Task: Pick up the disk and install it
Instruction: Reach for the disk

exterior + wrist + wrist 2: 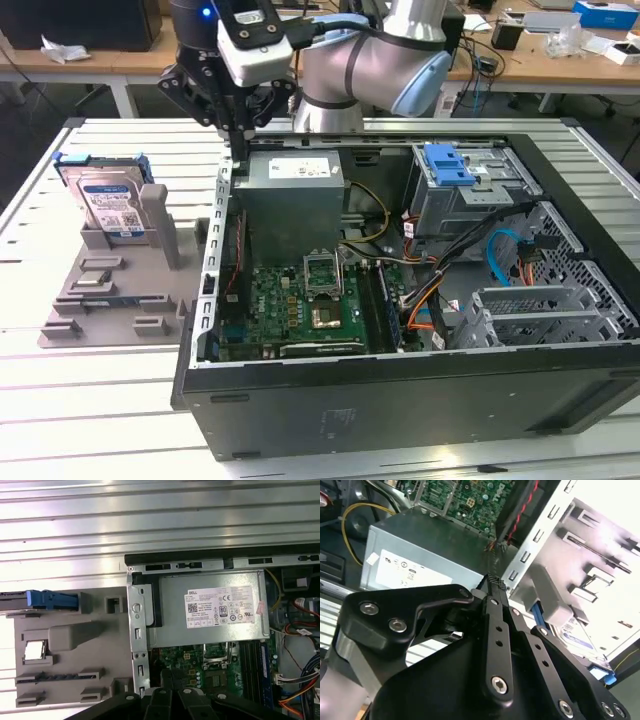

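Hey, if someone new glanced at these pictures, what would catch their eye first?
Probably the open computer case in the middle of the exterior view, its motherboard exposed. Next, the gripper hanging over the case's edge beside the grey power supply. Then the disk, standing upright in a grey holder at the exterior view's left, apart from the gripper.

The disk [108, 200] stands on edge in a slot of the grey holder [110, 300], at the exterior view's left of the open computer case [400, 385] and apart from it. It has a silver body, a blue-and-white label and blue side rails, and seems to lean back slightly.
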Tool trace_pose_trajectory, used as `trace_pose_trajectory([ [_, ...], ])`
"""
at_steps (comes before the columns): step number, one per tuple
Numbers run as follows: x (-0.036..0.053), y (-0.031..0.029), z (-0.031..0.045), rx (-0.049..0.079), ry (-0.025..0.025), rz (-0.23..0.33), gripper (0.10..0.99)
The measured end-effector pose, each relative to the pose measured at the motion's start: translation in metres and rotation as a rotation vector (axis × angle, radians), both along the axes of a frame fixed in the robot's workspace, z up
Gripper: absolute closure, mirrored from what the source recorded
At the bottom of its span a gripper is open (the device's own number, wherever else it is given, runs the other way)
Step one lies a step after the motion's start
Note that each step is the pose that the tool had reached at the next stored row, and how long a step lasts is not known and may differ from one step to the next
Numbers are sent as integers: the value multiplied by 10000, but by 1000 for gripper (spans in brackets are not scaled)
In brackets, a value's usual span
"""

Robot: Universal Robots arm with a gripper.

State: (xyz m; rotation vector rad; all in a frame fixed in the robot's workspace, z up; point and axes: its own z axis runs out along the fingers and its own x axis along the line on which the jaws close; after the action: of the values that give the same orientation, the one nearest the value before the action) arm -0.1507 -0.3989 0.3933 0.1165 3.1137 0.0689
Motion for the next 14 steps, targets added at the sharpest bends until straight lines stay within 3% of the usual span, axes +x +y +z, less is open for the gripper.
trace_pose_trajectory([
  [5,-101,0,0,-1,1,-2,980],
  [8,-269,0,0,0,0,-1,980],
  [14,-380,0,0,-1,0,0,980],
])
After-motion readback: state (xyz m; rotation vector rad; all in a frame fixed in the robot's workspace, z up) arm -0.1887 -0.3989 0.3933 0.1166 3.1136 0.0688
